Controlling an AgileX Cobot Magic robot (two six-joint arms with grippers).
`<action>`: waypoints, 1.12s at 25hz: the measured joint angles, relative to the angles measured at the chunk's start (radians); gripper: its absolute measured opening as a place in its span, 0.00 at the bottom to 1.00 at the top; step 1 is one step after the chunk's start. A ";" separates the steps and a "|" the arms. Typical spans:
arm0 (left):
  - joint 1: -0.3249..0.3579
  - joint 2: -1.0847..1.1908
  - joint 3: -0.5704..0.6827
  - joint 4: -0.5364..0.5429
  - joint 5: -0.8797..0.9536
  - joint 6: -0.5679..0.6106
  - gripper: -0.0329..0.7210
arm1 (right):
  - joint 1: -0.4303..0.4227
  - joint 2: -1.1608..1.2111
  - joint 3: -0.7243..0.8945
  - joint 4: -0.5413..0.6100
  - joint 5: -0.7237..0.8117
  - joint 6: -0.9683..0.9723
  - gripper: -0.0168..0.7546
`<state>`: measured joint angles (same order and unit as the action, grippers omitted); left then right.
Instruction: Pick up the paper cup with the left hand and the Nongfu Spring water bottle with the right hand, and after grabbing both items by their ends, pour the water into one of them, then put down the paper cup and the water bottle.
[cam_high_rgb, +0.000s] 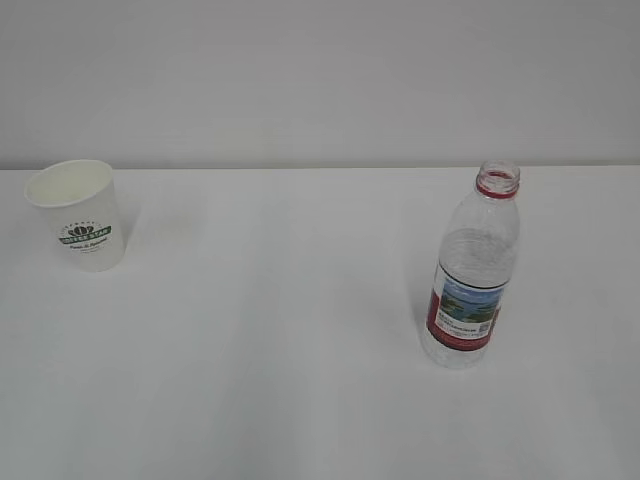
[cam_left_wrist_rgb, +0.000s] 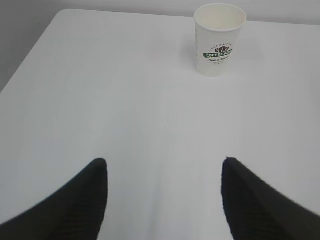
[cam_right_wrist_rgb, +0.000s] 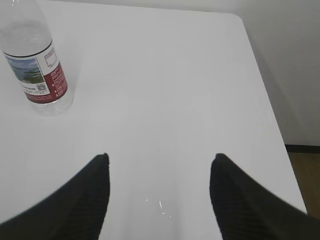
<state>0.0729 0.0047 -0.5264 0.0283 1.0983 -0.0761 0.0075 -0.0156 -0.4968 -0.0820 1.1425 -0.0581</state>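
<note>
a: the paper cup (cam_high_rgb: 77, 215) is standing upright at the table's (cam_high_rgb: 300, 400) far left, the nongfu spring water bottle (cam_high_rgb: 470, 270) uncapped on the right, well apart.

b: the left hand (cam_left_wrist_rgb: 162, 172) and right hand (cam_right_wrist_rgb: 159, 167)?

a: both are hovering with jaws spread, gripping nothing. water level, hard to judge.

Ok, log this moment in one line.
paper cup upright, untouched | water bottle upright, uncapped | left gripper open, empty | right gripper open, empty
</note>
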 joint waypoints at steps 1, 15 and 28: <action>0.000 0.000 0.000 0.000 0.000 0.000 0.73 | 0.000 0.000 0.000 0.000 0.000 0.000 0.64; 0.000 0.000 0.000 0.000 0.000 0.000 0.73 | 0.000 0.000 0.000 0.000 0.000 0.000 0.64; 0.000 0.000 0.000 0.000 0.000 0.000 0.73 | 0.000 0.000 0.000 0.000 0.000 0.000 0.64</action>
<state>0.0729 0.0047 -0.5264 0.0283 1.0983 -0.0761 0.0075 -0.0156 -0.4968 -0.0820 1.1425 -0.0581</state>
